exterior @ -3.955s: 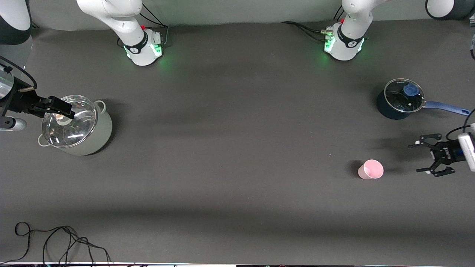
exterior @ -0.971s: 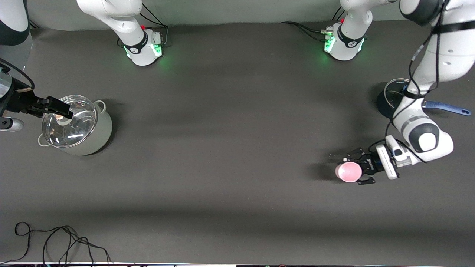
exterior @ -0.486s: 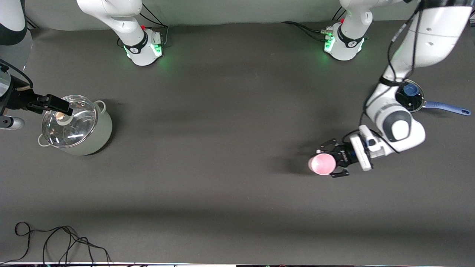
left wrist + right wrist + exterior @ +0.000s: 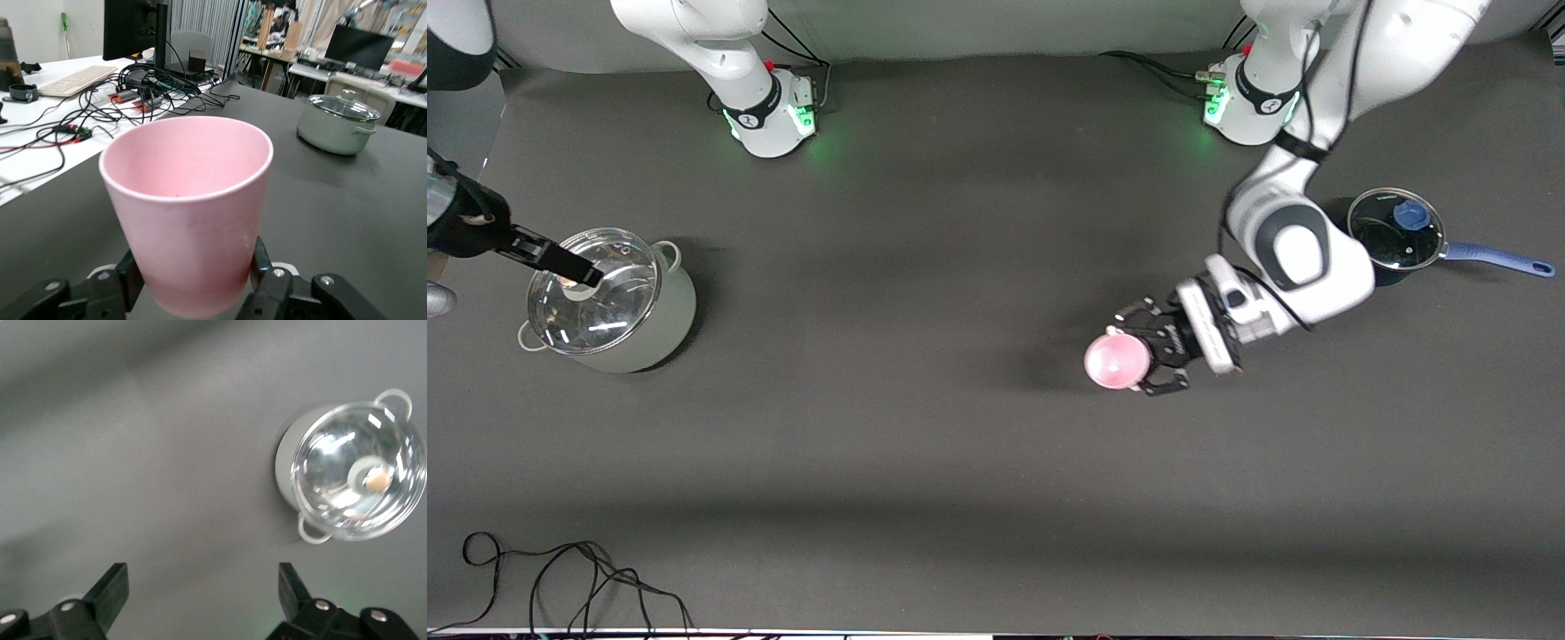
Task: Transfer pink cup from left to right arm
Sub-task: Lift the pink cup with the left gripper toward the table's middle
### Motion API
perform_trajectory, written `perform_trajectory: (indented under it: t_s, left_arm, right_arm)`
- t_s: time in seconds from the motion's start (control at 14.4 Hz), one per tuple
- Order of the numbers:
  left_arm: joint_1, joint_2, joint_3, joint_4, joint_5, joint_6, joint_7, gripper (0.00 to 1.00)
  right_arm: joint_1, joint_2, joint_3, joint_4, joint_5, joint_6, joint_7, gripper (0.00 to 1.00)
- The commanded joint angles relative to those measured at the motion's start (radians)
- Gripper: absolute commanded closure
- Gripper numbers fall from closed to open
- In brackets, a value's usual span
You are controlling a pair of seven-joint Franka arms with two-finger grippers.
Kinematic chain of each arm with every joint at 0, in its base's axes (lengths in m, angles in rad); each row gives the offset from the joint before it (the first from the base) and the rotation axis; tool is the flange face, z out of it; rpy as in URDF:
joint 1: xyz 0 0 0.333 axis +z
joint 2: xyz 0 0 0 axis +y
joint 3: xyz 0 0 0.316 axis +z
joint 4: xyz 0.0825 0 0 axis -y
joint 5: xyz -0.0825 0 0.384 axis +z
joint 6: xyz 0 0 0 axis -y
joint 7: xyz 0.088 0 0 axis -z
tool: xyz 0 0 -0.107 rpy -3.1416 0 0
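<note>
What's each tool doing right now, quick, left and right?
Left tool: shut on the pink cup, held above the table.
Right tool: open, holding nothing, over the pale green pot.

Legible text, labels, brands, numbers, signs: none showing. Small marks are appearing on the black bands around the white robot arm bases (image 4: 769, 111) at the top of the front view, but nothing is reading as letters.
</note>
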Motion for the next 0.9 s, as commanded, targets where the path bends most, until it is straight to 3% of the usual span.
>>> perform_trajectory:
  t_s: [0.0,0.21,0.49,0.62,0.83]
  left_arm:
    - [0.001,-0.097,-0.133,-0.027,-0.026,0.162,-0.118,0.62]
    - [0.001,-0.144,-0.256,-0.023,-0.029,0.279,-0.166,0.63]
    - [0.001,-0.153,-0.381,0.003,-0.033,0.406,-0.197,0.63]
    - [0.001,-0.153,-0.415,0.013,-0.031,0.449,-0.203,0.63]
    - [0.0,-0.153,-0.42,0.027,-0.031,0.454,-0.223,0.63]
  right_arm:
    - [0.081,0.015,0.002,0.051,0.07,-0.022,0.292,0.01]
    - [0.18,0.041,0.003,0.114,0.157,-0.022,0.603,0.01]
    - [0.366,0.13,0.003,0.235,0.173,-0.021,0.951,0.01]
    - [0.447,0.187,0.003,0.29,0.178,-0.021,1.1,0.01]
    - [0.537,0.238,0.003,0.332,0.202,-0.021,1.149,0.01]
